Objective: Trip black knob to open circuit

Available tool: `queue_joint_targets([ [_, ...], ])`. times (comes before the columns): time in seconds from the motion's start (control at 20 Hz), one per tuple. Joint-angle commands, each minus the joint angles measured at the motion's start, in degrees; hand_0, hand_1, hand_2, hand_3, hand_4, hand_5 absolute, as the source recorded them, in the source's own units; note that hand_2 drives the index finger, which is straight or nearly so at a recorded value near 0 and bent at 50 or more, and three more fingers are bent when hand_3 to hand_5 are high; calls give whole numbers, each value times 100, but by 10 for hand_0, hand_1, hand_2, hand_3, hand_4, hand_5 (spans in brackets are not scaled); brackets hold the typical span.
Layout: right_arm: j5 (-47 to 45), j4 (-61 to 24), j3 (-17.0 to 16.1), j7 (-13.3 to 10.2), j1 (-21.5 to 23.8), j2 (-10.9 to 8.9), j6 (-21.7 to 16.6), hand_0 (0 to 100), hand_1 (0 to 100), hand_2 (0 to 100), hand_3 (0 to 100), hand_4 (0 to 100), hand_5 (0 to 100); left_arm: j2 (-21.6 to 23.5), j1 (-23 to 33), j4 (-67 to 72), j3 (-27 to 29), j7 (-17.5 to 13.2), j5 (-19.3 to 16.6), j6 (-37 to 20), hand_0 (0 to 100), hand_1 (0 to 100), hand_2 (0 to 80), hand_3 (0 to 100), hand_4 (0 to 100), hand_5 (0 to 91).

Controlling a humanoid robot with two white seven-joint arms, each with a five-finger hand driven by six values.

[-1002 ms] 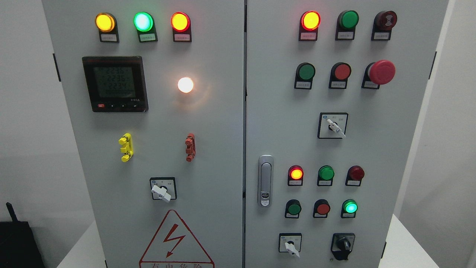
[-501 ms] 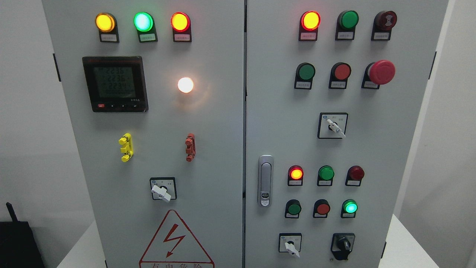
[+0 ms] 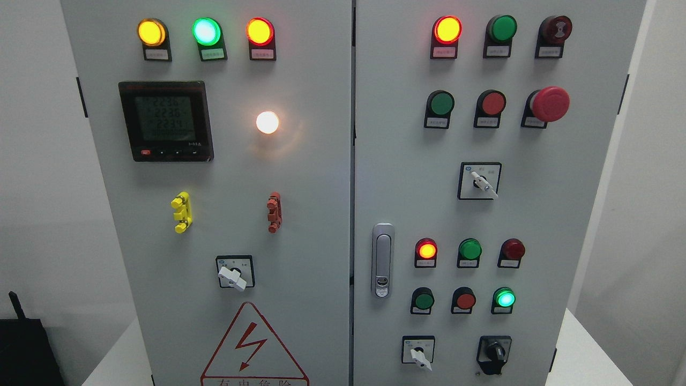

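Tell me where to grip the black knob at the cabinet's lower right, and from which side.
Grip the black knob by its raised grip bar, fingers on its two flat flanks, coming straight at the right door. The bar stands out from the panel, tilted slightly off vertical. Neither hand is in view.

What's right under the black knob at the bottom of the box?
Below the black knob sits its black base plate, with a small screw beside it on the grey door. Anything lower is cut off by the picture's bottom edge. No robot hand is in view.

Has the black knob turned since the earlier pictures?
No. The black knob sits at the same angle in its black plate, beside the white switch, and no hand shows.
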Motion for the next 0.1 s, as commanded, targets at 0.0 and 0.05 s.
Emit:
queue_joint_targets([
  [0.0, 0, -17, 6, 7, 12, -3, -2, 0, 0, 0, 72, 0, 20, 0, 0, 0, 0, 3, -132, -6, 120, 389, 0, 0, 0, 0],
  [0.05, 0, -26, 6, 7, 12, -3, -2, 0, 0, 0, 70, 0, 17, 0, 0, 0, 0, 3, -132, -6, 120, 389, 0, 0, 0, 0],
])
